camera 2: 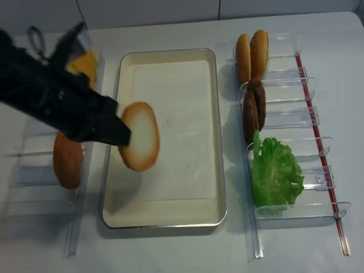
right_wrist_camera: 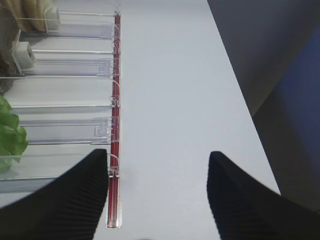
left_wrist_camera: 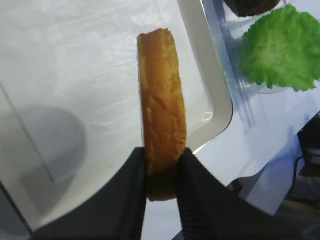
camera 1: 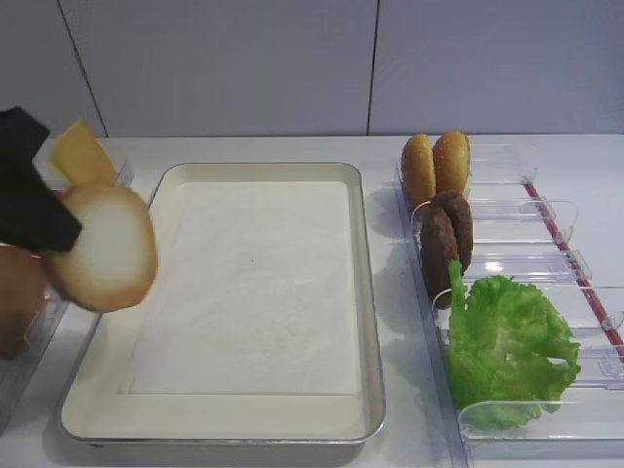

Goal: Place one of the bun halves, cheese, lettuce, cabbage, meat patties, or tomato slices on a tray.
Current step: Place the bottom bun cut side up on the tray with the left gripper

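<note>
So far nothing lies on the tray; its paper liner is bare. At the left, the left hand pinches one of the bun halves by one edge and holds it in the air over the tray's left side. The bun stands on edge, its pale cut face turned sideways, its long axis roughly upright. Lowering and releasing remain. Far right, the right hand hangs spread over the worktop, empty.
</note>
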Robot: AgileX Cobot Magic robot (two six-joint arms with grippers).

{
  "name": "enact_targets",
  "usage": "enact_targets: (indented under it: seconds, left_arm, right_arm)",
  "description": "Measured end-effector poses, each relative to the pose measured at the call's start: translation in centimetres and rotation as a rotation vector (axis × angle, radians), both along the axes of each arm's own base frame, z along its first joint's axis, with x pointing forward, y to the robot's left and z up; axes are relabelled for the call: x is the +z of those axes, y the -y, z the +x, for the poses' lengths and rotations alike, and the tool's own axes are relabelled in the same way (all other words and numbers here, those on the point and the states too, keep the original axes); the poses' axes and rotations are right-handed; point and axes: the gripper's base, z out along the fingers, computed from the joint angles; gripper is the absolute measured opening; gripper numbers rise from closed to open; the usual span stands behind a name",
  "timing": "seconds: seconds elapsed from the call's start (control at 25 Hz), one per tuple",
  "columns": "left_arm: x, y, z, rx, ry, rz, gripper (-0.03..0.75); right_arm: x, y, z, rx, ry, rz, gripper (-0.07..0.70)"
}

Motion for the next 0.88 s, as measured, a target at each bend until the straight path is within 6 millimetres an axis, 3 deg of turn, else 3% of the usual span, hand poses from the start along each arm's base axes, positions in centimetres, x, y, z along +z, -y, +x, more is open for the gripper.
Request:
enact_targets:
  seconds: [0.16, 0.36, 0.68, 0.88]
  left_arm:
    - [-2.2, 2.3, 0.7, -0.105, -0.062, -0.027, 0.121]
    - [-4.5, 3.7, 2.3, -0.122, -0.095, -0.116, 0.121]
    - [-7.5, 4.2, 4.2, -0.057, -0.139, -0.135, 0.12]
    - [-8.3, 4.3, 4.7, -0.028, -0.141, -0.129, 0.118]
  right_arm:
    - [0.0, 0.0, 0.0, 0.0, 0.0, 0.0, 0.419]
    - [0.0, 0.0, 0.0, 0.0, 0.0, 0.0, 0.419]
    - [0.0, 0.0, 0.0, 0.0, 0.0, 0.0, 0.419]
    - [0.0, 0.0, 0.0, 0.0, 0.0, 0.0, 0.419]
